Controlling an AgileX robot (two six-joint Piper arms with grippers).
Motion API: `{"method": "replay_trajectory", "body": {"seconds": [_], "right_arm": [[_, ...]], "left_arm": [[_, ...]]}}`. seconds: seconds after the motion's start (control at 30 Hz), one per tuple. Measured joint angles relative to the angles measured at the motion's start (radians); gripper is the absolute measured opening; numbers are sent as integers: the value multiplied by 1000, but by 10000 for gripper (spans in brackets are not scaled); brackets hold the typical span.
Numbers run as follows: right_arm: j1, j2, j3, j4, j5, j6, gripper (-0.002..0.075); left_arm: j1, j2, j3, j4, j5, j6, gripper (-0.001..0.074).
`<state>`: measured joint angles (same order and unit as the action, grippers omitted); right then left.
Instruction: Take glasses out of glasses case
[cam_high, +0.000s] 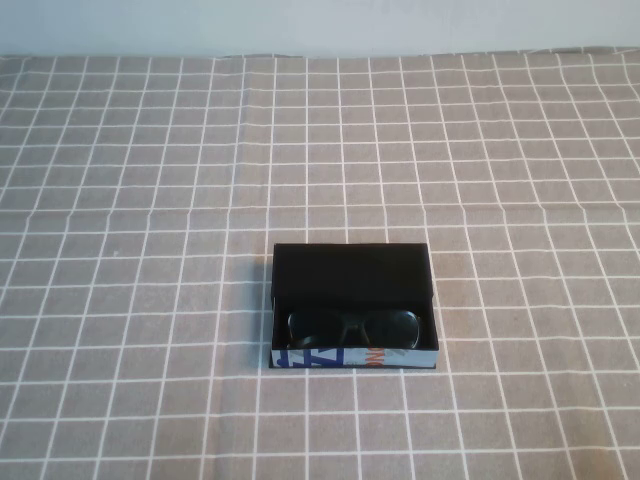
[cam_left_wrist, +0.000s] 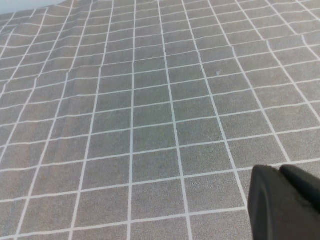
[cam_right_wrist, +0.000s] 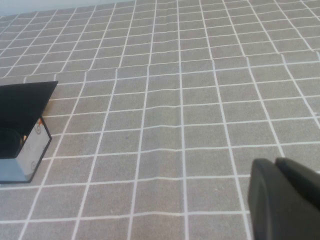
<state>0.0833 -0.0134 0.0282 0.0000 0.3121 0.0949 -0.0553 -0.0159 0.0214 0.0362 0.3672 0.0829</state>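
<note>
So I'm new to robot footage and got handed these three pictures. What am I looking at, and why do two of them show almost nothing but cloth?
This is a two-armed table robot. One picture comes from a raised camera looking down at a table under a grey checked cloth. On it lies an open black case with dark glasses inside, near its printed front edge.

The other two come from cameras on the arms' wrists, so they mostly see cloth. The dark shape in the corner of each is that arm's own gripper: the left gripper over bare cloth, the right gripper off to one side of the case, which shows at that picture's edge. Neither arm appears in the raised view, and neither holds anything.
</note>
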Motion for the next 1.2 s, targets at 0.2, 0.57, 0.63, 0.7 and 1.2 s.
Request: {"method": "replay_trajectory", "body": {"seconds": [0.2, 0.57, 0.63, 0.7, 1.2], "right_arm": [[0, 0, 0, 0, 0, 0, -18], [0, 0, 0, 0, 0, 0, -18], [0, 0, 0, 0, 0, 0, -18], [0, 0, 0, 0, 0, 0, -18], [0, 0, 0, 31, -165, 2, -18]], "left_arm": [[0, 0, 0, 0, 0, 0, -4], [0, 0, 0, 0, 0, 0, -4], [0, 0, 0, 0, 0, 0, -4], [0, 0, 0, 0, 0, 0, -4], [0, 0, 0, 0, 0, 0, -4]]}}
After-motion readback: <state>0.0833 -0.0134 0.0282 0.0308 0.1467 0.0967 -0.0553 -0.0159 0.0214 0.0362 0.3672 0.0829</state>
